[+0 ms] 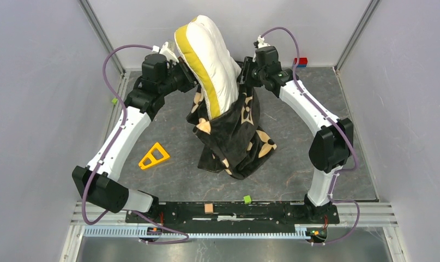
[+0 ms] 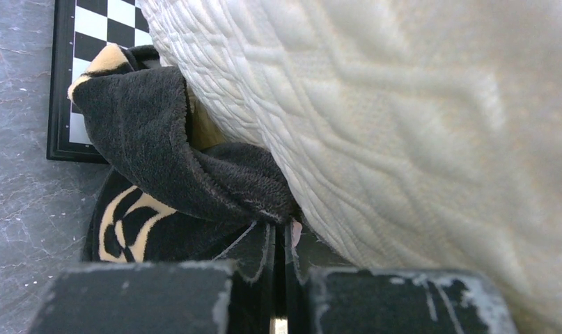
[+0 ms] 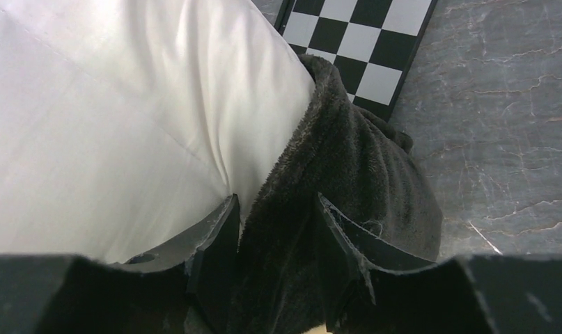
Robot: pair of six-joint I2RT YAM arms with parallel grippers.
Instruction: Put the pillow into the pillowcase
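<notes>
Left gripper [image 2: 281,235] is pinched tight on the pillowcase [image 1: 234,136] rim, hard against the pillow's [image 1: 212,49] left side. Right gripper [image 3: 278,203], on the pillow's right, has its jaws half apart, with a thick fold of pillowcase packed between them. Pillow stands upright on the table [image 1: 294,164], lower half inside the pillowcase and top poking out. Checkerboard [image 3: 361,42] shows just past the pillow.

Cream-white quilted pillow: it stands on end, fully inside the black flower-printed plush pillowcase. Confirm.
Not fully. Top external view: the cream-white quilted pillow stands on end, with only its lower end inside the black flower-printed plush pillowcase.
</notes>
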